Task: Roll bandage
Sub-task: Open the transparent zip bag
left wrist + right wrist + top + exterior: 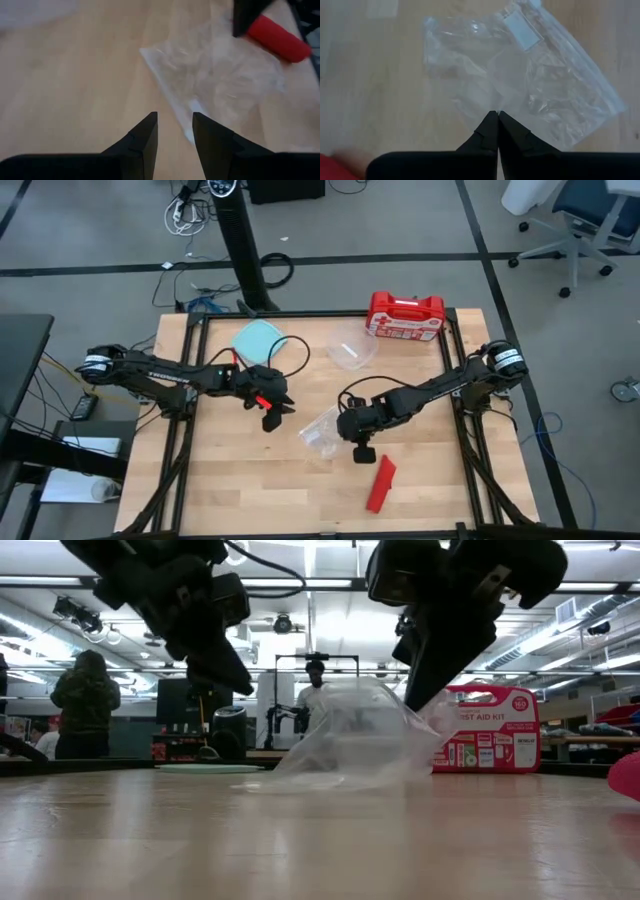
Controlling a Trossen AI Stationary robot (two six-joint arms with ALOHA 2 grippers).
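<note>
Rolled red bandage (381, 484) lies on the table (230, 490), near the front edge; right gripper (363, 454), shut and empty, hovers beside it over a plastic bag (322, 430); left gripper (272, 418) hangs part-open, empty, likely waiting.

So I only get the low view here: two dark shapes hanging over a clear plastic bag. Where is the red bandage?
Observer: From above, the bandage lies as a red roll on the table, close to the right gripper and nearer the front edge than the plastic bag.
Visitor: Is that gripper holding anything?
Observer: No. Its wrist view shows it shut on nothing, above the bag.
Visitor: And the other one?
Observer: The left gripper is open and empty, pointing towards the bag.
</note>
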